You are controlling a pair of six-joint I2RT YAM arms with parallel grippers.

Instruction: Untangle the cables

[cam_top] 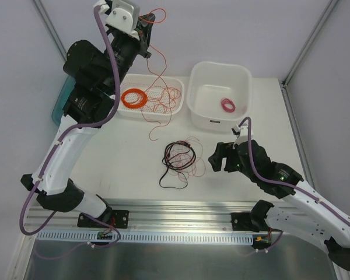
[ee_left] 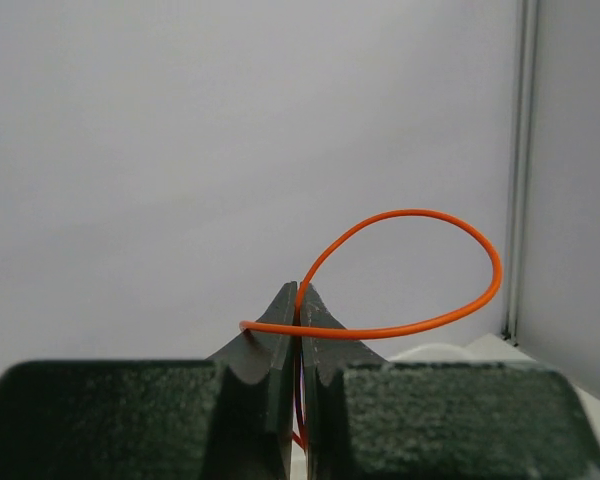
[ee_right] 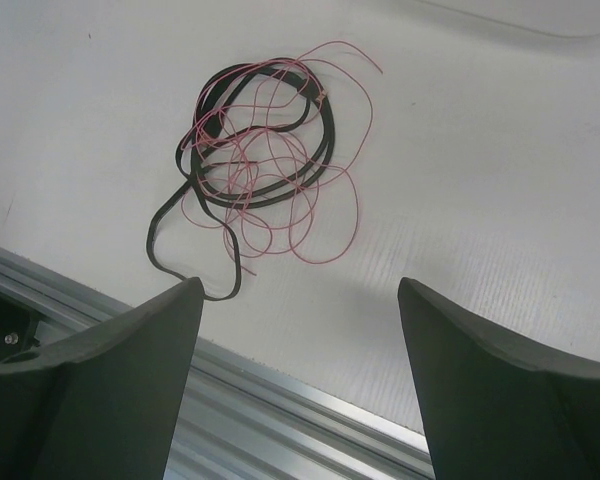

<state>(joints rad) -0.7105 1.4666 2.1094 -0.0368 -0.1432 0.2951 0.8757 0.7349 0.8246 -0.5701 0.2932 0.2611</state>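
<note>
The cables point(cam_top: 179, 157) lie as a loose tangle of black and pinkish-red wire on the white table, seen closer in the right wrist view point(ee_right: 270, 190). My left gripper point(cam_top: 146, 26) is raised high at the back, shut on a thin orange wire point(cam_top: 163, 73). That wire hangs down over the basket, and its end trails onto the table left of the tangle. In the left wrist view the jaws point(ee_left: 300, 295) pinch the orange wire point(ee_left: 410, 212), which loops above them. My right gripper point(cam_top: 219, 157) hovers just right of the tangle, open point(ee_right: 300, 290) and empty.
A white mesh basket point(cam_top: 172, 81) at the back holds a neat orange coil point(cam_top: 134, 97). A white tub point(cam_top: 219, 73) beside it holds a small pink coil point(cam_top: 228, 105). A teal container point(cam_top: 59, 102) sits at far left. An aluminium rail point(cam_top: 181, 213) runs along the near edge.
</note>
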